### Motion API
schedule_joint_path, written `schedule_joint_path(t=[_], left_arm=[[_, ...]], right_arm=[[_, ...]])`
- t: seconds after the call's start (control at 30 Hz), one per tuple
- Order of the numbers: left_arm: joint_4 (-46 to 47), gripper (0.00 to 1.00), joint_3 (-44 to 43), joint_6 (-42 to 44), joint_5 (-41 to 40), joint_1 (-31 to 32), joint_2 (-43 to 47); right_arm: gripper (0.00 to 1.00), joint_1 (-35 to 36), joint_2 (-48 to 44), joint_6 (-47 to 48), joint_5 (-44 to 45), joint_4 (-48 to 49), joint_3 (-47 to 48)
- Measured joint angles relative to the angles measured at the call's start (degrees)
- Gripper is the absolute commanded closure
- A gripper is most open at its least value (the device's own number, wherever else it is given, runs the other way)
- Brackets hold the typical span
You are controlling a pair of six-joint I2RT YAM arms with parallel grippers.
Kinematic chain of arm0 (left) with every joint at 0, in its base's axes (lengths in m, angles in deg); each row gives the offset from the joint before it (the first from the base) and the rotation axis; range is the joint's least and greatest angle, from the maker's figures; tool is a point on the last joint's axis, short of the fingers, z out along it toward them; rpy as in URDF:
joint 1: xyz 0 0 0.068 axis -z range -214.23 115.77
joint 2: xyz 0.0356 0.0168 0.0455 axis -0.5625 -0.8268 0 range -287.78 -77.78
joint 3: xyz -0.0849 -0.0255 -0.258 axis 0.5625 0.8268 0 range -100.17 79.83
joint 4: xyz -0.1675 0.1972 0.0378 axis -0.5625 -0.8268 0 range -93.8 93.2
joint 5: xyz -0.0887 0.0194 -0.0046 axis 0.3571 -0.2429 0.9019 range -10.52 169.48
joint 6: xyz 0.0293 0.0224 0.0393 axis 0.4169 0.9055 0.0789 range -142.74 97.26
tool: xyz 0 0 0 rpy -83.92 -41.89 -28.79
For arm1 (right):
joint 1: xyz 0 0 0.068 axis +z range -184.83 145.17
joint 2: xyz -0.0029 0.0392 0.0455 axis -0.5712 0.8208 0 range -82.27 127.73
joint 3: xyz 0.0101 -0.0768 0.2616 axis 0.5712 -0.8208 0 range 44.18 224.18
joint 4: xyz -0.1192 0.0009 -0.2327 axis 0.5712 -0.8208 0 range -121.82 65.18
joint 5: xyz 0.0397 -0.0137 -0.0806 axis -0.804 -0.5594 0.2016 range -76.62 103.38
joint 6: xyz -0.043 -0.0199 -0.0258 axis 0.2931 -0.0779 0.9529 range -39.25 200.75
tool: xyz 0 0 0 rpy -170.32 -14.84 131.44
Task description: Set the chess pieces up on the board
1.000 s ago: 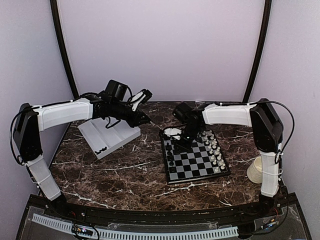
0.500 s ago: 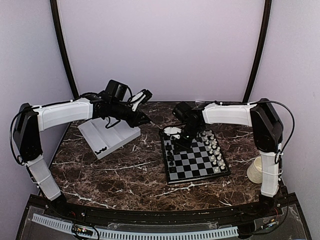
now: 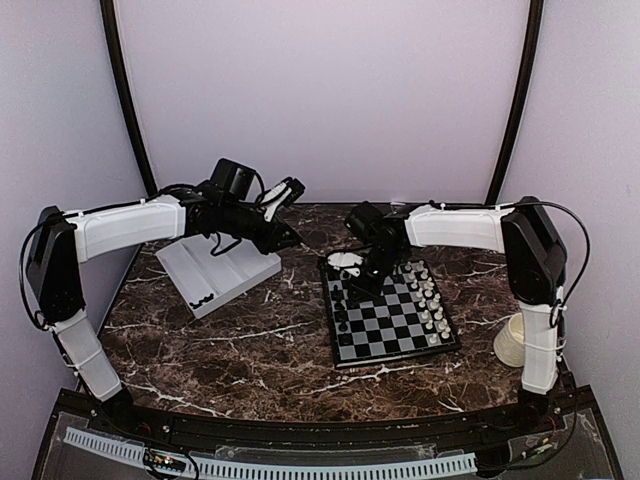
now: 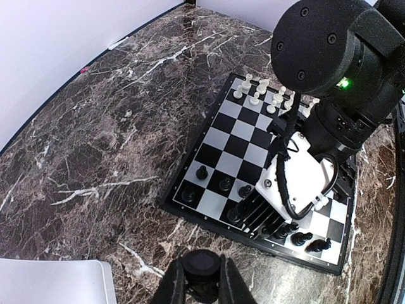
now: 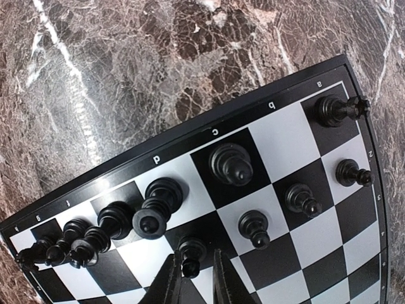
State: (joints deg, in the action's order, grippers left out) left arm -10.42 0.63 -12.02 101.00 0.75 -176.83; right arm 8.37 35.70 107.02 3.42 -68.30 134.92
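The board lies right of centre on the marble table. Black chess pieces stand along its left side. My left gripper hangs above the table left of the board, shut on a black chess piece whose round base faces the camera between the fingers. My right gripper hovers low over the board's far left corner. In the right wrist view its jaws stand narrowly open around the head of a black pawn standing on a dark square, with a sliver of gap on the right.
White chessmen line the board's right side. A white two-compartment tray sits at the back left with a few black pieces in it. A cream cup-like object stands by the right arm's base.
My right gripper has drawn slightly up and back over the board's far left corner. The left arm and its held piece have not moved.
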Motion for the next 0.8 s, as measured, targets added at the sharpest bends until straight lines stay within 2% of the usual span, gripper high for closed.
schedule_joint_path(t=[0.23, 0.4, 0.57, 0.7, 0.8], left_arm=[[-0.3, 0.97, -0.4, 0.0, 0.7, 0.0, 0.0], [-0.9, 0.95, -0.6, 0.0, 3.8, 0.0, 0.0], [-1.7, 0.95, -2.3, -0.5, 12.7, 0.0, -1.1], [-2.8, 0.95, -5.8, -1.8, 21.4, 0.1, -4.4], [-3.6, 0.95, -7.1, -2.5, 25.7, 0.6, -6.9]], right_arm=[[0.76, 0.0, -2.2, 0.2, -1.3, -1.6, 0.0], [0.75, -0.5, -7.3, 1.4, -2.8, -4.1, 0.0], [0.67, -3.1, -15.5, 6.8, -8.5, -6.7, 0.0], [0.66, -3.8, -21.2, 12.9, -10.0, -7.9, 1.0], [0.66, -2.0, -22.0, 16.6, -9.6, -8.5, 3.6]])
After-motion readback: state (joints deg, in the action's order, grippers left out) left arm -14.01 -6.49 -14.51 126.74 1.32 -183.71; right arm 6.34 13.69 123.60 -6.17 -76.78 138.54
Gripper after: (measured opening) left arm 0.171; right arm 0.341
